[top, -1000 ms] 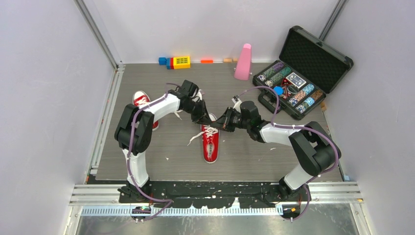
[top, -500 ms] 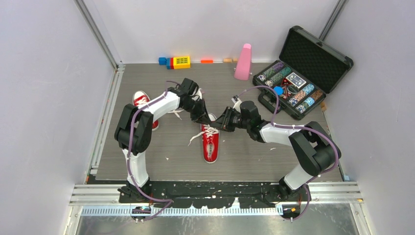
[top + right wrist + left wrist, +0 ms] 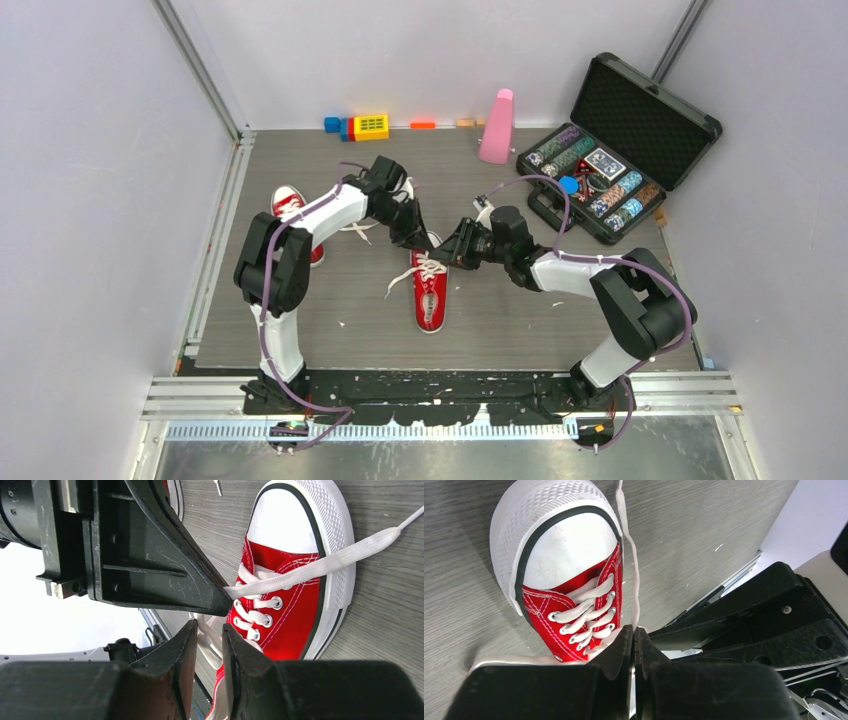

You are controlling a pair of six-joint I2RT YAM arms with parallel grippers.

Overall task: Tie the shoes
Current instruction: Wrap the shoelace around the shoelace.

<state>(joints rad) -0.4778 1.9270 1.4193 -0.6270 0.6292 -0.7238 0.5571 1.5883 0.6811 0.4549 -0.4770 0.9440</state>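
Note:
One red shoe (image 3: 430,295) lies in the middle of the table, toe towards the back, and the other shoe (image 3: 288,203) sits at the left, partly hidden by the left arm. My left gripper (image 3: 634,630) is shut on a white lace (image 3: 630,565) just above the middle shoe's (image 3: 569,595) eyelets. From the right wrist, that lace (image 3: 320,565) runs taut from the left finger (image 3: 165,565) across the shoe (image 3: 295,615). My right gripper (image 3: 209,627) stands open right beside the left one, loose lace showing behind its gap.
An open black case (image 3: 615,150) of poker chips stands at the back right. A pink cone-shaped object (image 3: 497,128) and coloured blocks (image 3: 360,127) line the back edge. Walls close in on the left and right sides.
My right gripper has gone from shut to open, letting go of the lace. The left gripper stays shut on its lace and has shifted very slightly.

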